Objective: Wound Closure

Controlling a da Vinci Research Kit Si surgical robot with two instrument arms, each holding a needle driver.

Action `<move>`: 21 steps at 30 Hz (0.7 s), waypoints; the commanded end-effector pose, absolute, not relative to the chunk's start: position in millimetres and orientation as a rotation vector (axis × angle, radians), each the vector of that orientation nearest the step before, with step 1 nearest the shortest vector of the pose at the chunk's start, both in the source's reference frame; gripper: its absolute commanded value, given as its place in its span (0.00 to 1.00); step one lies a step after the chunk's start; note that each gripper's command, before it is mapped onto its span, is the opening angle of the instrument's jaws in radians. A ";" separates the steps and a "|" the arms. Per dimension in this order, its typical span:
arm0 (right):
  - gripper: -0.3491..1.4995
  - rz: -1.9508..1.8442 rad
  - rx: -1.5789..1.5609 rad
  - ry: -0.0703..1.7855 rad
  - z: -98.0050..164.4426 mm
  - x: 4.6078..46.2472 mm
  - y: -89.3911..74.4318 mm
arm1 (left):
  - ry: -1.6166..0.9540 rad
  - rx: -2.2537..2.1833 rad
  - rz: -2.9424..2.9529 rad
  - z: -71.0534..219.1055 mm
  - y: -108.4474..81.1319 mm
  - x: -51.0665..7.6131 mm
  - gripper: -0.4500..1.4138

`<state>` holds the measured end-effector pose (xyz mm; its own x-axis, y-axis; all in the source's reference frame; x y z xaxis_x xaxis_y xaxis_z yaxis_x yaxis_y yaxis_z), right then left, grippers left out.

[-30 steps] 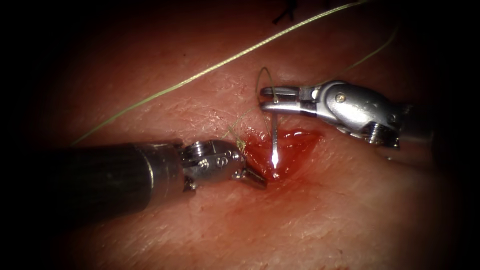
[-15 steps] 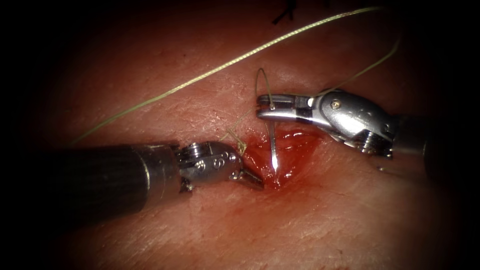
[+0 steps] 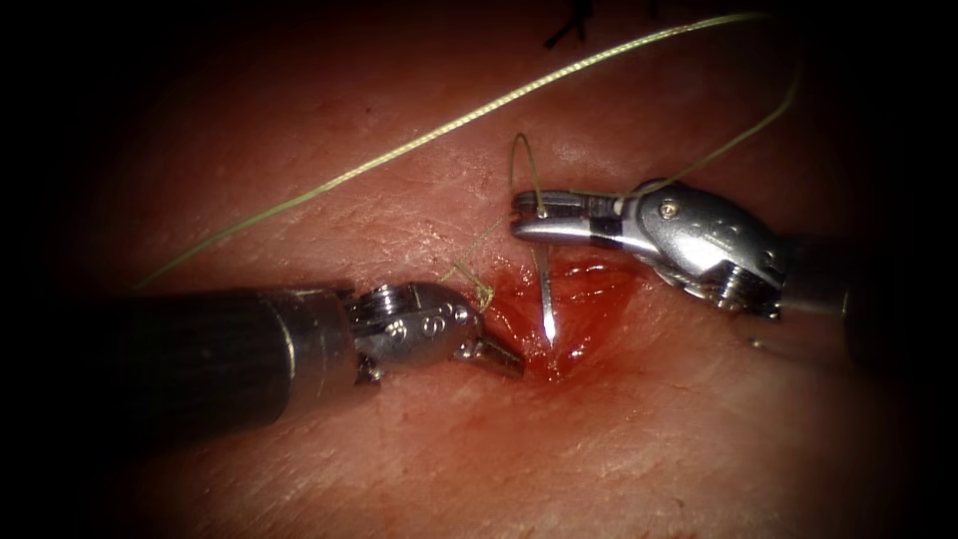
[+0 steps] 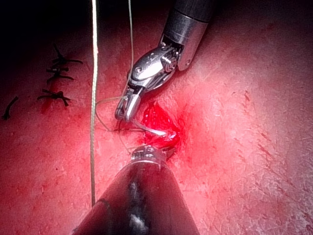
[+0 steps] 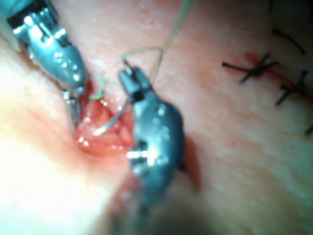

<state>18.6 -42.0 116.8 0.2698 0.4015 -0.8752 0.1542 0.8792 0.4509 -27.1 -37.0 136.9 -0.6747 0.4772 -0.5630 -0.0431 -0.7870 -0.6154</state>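
Observation:
My right tool (image 3: 527, 215) comes in over the right side of the cut (image 3: 584, 294), its jaws shut on the curved needle (image 3: 544, 289) toward its rear third. The needle's tail arcs above the jaws. Its bright tip hangs free over the red, wet opening, not in the tissue (image 3: 649, 439). The needle (image 5: 111, 122) shows the same way below the right tool (image 5: 128, 78). My left tool (image 3: 499, 354) lies along the left side, jaws shut on the cut's left lip. Yellow-green thread (image 3: 449, 125) runs from the needle's tail in a long loop across the tissue.
A small tangle of thread (image 3: 477, 287) sits on the left lip beside the left tool's wrist. Dark finished stitches (image 3: 569, 30) lie farther along the wound, stitches (image 5: 259, 66) also beyond the right tool. The long strand (image 4: 93, 98) crosses left of the cut.
My right tool has shifted slightly left and down with the needle, so the tip sits a little lower over the cut. The left tool has eased slightly left.

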 end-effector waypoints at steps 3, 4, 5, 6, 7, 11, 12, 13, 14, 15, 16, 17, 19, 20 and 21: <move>0.00 0.241 0.576 1.280 117.4 19.3 -42.0 | -0.832 -1.076 2.493 137.6 -36.9 -27.6 0.12; 0.00 0.254 0.588 1.274 117.5 19.3 -42.0 | -0.833 -1.076 2.493 137.6 -36.8 -27.6 0.12; 0.00 0.271 0.602 1.266 117.7 19.3 -42.0 | -0.833 -1.076 2.493 137.6 -36.8 -27.6 0.12; 0.00 0.277 0.612 1.263 117.8 19.3 -42.1 | -0.834 -1.073 2.495 137.5 -36.8 -27.6 0.12; 0.00 0.284 0.619 1.256 117.9 19.3 -42.2 | -0.833 -1.076 2.493 137.5 -36.7 -27.6 0.12; 0.00 0.304 0.651 1.237 118.4 19.3 -42.9 | -0.823 -1.088 2.482 137.4 -36.3 -27.5 0.12; 0.00 0.308 0.655 1.235 118.4 19.3 -43.0 | -0.820 -1.090 2.478 137.3 -36.1 -27.5 0.12; 0.00 0.311 0.661 1.234 118.5 19.2 -43.0 | -0.816 -1.093 2.475 137.2 -36.0 -27.5 0.11; 0.00 0.322 0.657 1.229 118.5 19.2 -42.8 | -0.813 -1.095 2.472 137.1 -35.9 -27.5 0.11; 0.00 0.333 0.663 1.221 118.5 19.1 -42.6 | -0.809 -1.097 2.468 137.0 -35.8 -27.5 0.11; 0.00 0.343 0.662 1.221 118.5 19.0 -42.4 | -0.810 -1.097 2.468 137.0 -35.7 -27.5 0.10; 0.00 0.367 0.675 1.217 118.5 19.0 -42.1 | -0.809 -1.100 2.465 137.0 -35.7 -27.5 0.10; 0.00 0.398 0.692 1.214 118.6 18.9 -41.7 | -0.805 -1.106 2.459 136.9 -35.6 -27.6 0.10; 0.00 0.409 0.697 1.209 118.6 18.9 -41.6 | -0.800 -1.108 2.457 136.9 -35.5 -27.6 0.10; 0.00 0.424 0.708 1.202 118.7 18.9 -41.4 | -0.801 -1.108 2.456 136.9 -35.4 -27.6 0.10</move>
